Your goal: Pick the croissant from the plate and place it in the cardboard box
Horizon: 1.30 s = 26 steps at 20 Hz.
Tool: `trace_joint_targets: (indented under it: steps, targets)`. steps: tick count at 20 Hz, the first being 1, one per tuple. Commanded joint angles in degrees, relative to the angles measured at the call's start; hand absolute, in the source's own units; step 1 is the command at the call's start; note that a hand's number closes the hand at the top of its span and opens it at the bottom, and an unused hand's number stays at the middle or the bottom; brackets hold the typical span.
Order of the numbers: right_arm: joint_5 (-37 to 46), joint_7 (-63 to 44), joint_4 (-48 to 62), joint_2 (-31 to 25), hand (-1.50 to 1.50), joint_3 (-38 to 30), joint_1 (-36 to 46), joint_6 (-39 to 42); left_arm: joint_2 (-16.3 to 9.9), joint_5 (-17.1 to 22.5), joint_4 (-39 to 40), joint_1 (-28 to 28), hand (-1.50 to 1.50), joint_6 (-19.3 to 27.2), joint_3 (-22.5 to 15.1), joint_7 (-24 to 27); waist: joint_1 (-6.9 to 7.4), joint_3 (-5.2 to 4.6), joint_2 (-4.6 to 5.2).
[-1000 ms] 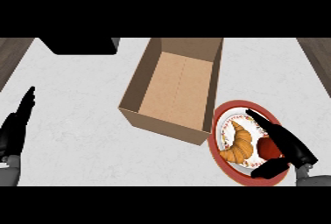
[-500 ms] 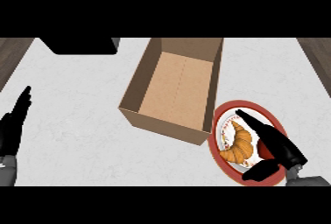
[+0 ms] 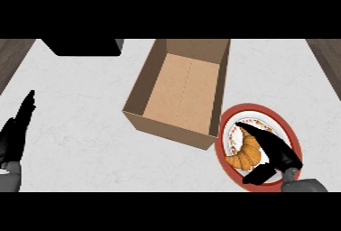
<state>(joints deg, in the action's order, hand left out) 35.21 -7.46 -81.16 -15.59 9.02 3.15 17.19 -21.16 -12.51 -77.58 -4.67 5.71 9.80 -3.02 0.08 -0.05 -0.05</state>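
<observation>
Head view is showing me the croissant (image 3: 245, 153) lying on the red-rimmed plate (image 3: 290, 133), which is sitting on the pale counter (image 3: 86, 135) just beside the near right corner of the open cardboard box (image 3: 183, 92). I am holding my right robot hand (image 3: 273, 151) over the plate, its fingers stretched long and fairly straight along the right flank of the pastry and its thumb hanging below near the plate's lower rim; it is spread, not clasping anything, and I cannot tell for certain whether the fingers are already touching the crust. My left robot hand (image 3: 16, 133) is resting at the left edge of the view, fingers up and relaxed, well apart from everything. I am judging the croissant to be light, soft and flaky, likely to crush or shed if pinched at its thin curved tips, and a little greasy, so it may be sliding on the smooth plate. I am thinking the thick middle of the crescent is the place to take hold, fingers on one flank and thumb on the other, closing gently. The box is standing empty with its walls upright, so the lift will need to clear the near wall before I am lowering the pastry inside.
</observation>
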Motion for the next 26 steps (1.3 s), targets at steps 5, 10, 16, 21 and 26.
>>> trace_joint_targets:
  steps: [5,10,16,21,26]
  targets:
    - [10.5,1.8,8.8,4.4,1.50,-0.1,5.7,-15.2,1.6,-1.5,-3.9,0.0,0.00,0.0,-1.1,-3.6,0.34,0.08,0.08]
    - [12.4,3.4,4.6,0.2,1.50,-2.9,3.5,-17.1,0.6,-0.9,1.1,0.4,0.00,-0.8,1.6,1.5,-0.10,0.05,0.04]
    - [11.4,20.6,14.2,-11.1,1.50,-3.6,18.4,-10.2,1.0,-1.0,1.5,-2.9,0.00,-1.8,0.1,0.6,2.79,0.18,0.82]
    - [12.4,36.9,24.1,-18.8,1.50,-5.0,27.8,-12.2,2.9,-2.7,1.5,-4.3,0.00,-0.4,-1.8,0.3,3.76,0.28,1.37]
    - [6.4,48.5,31.5,-20.2,1.50,-11.7,36.4,-14.2,1.8,-1.0,0.2,-4.2,0.00,-1.8,-0.3,-1.8,2.72,0.23,0.76]
